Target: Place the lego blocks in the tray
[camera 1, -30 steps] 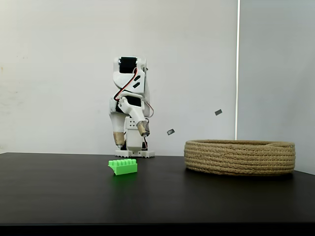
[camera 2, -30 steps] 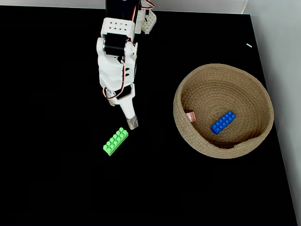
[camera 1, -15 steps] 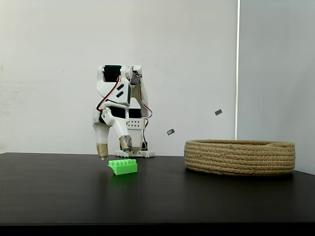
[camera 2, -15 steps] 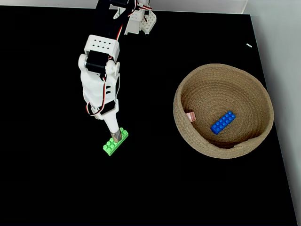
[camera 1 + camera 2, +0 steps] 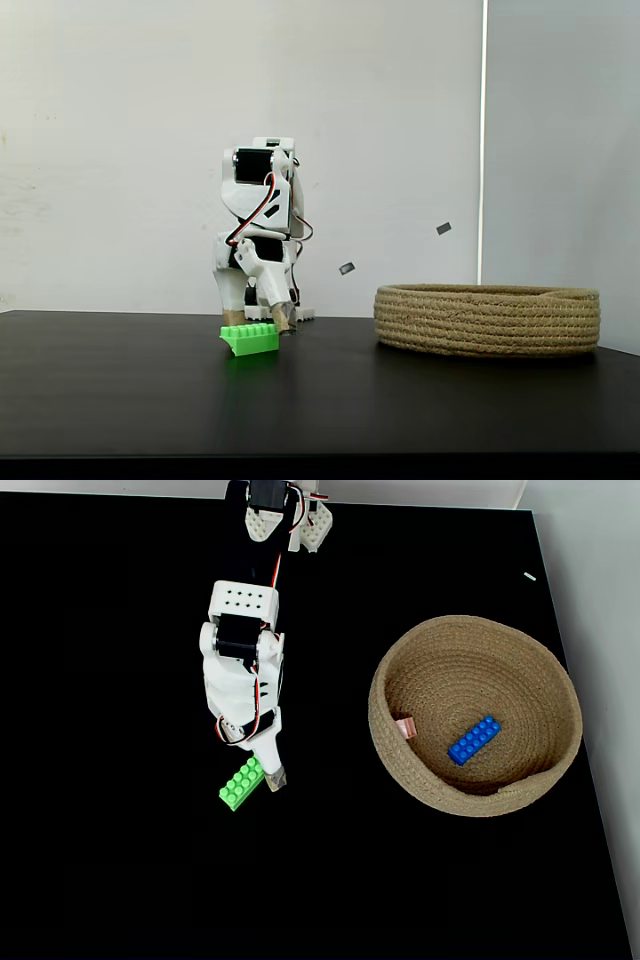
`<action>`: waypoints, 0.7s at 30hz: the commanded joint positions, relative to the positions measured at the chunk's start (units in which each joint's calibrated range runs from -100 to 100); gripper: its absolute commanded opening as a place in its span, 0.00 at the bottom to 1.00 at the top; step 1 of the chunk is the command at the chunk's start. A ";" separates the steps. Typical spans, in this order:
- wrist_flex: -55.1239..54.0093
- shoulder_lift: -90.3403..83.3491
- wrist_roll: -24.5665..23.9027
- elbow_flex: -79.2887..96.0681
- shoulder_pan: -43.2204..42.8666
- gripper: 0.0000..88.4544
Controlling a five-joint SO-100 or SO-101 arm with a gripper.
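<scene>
Pincer (image 5: 262, 772) low over green brick (image 5: 240, 783) mid-desk, jaws straddling one end — grip not yet closed; blue brick (image 5: 473, 739), pink brick (image 5: 404, 727) already in tray (image 5: 470, 802); green one left.

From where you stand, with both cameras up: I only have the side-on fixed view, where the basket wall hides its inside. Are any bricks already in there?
Observer: Yes. From above, a blue brick lies on the floor of the basket.
Operator: Only that one?
Observer: No, a small pink-orange brick sits against the inner wall on that view's left.
Operator: And the green one, is the gripper around it?
Observer: From above, the gripper is open over the upper right end of the green brick, one finger at its right side; the brick lies on the black table.
</scene>
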 commanded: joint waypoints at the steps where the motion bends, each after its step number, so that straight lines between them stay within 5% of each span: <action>1: -0.07 -1.02 0.44 -1.22 -0.01 0.26; 11: -0.07 -1.97 0.88 0.15 -0.09 0.12; 21: 0.43 -4.55 -4.25 -1.41 0.40 0.33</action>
